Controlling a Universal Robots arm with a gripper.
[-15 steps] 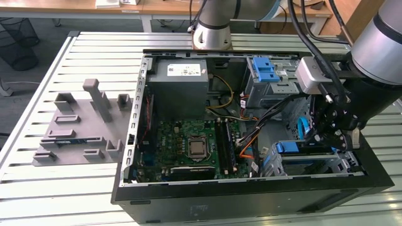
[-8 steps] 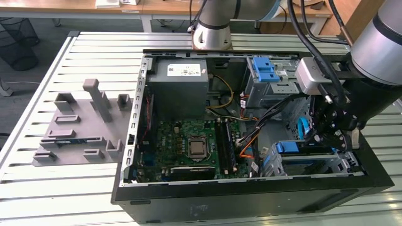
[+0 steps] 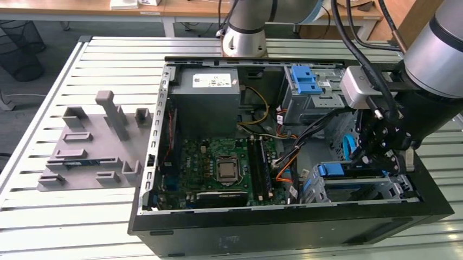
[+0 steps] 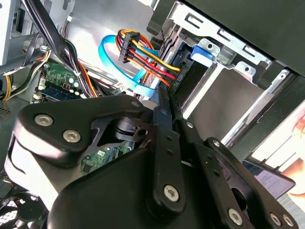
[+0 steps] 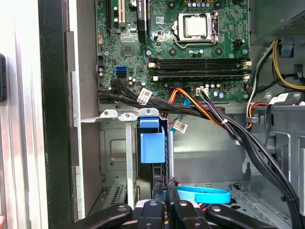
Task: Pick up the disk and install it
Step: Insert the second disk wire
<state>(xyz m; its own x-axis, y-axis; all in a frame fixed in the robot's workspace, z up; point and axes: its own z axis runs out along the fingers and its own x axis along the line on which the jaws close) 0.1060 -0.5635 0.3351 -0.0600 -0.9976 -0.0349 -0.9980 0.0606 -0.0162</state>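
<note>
Gripper (image 5: 167, 200) sits right over the disk (image 5: 153, 148) — fingers together, pinching its rear edge — long axis running straight ahead into the drive bay (image 5: 114, 152).

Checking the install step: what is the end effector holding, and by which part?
The end effector is closed on the disk, gripping its thin edge as it stands in the drive bay.

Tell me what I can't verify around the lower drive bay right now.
- Silver hard drive body: in the first wrist view, the grey metal bay hides everything behind the blue plastic frame.
- Black hand grip: in both wrist views, its own linkage covers the contact.
- Bay seating: in the exterior view, the hand blocks it.
</note>
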